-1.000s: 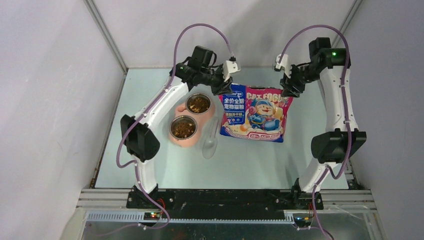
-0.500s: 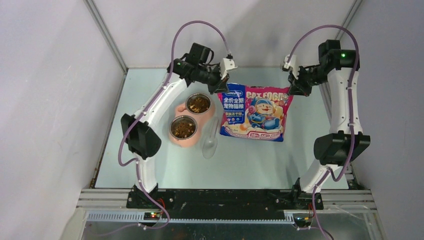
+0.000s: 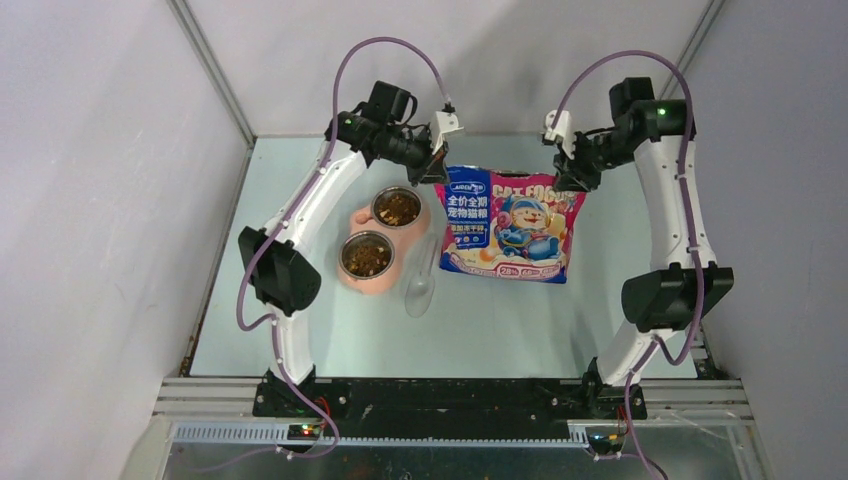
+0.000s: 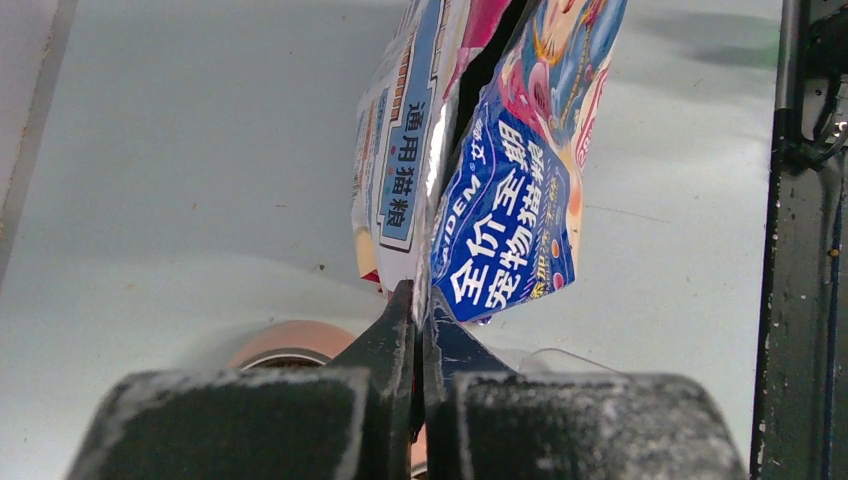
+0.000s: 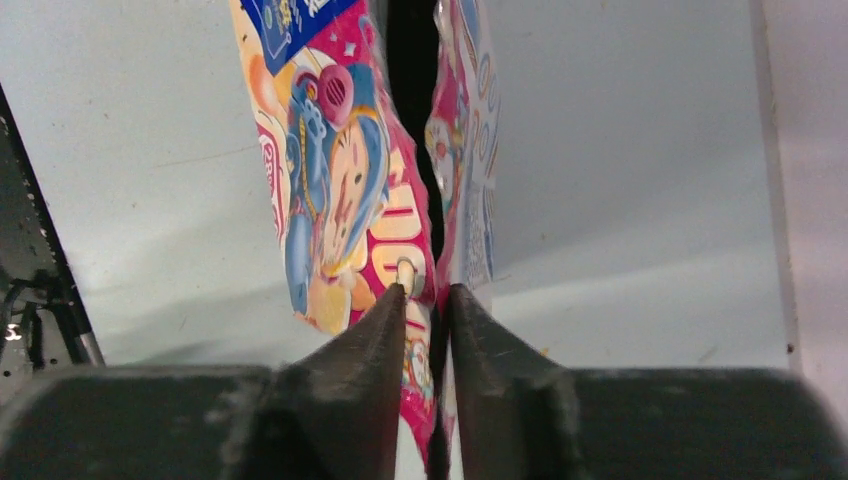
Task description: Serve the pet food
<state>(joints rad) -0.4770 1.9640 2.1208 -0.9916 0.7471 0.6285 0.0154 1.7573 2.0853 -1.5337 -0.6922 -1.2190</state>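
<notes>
Pet food [image 3: 397, 208] fills both steel bowls, the nearer one [image 3: 366, 257] too, in the pink feeder [image 3: 352, 216]. The printed cat food bag [image 3: 512, 228] lies to their right. My left gripper [image 3: 434, 172] is shut on the bag's far left corner; in the left wrist view the fingers [image 4: 421, 300] pinch the bag's edge [image 4: 505, 215]. At the far right corner my right gripper [image 3: 571, 178] straddles the bag. In the right wrist view its fingers [image 5: 427, 295] stand apart, with the bag's edge [image 5: 340, 180] between them and a gap on one side.
A translucent plastic scoop [image 3: 420, 285] lies between the feeder and the bag. The feeder's rim [image 4: 290, 345] shows under the left fingers. Grey walls close the table at the back and on both sides, near both arms.
The left gripper closed on the bag's left corner and drew slightly back and left. The right gripper swung away to the right, then came back over the bag's right corner with its fingers apart.
</notes>
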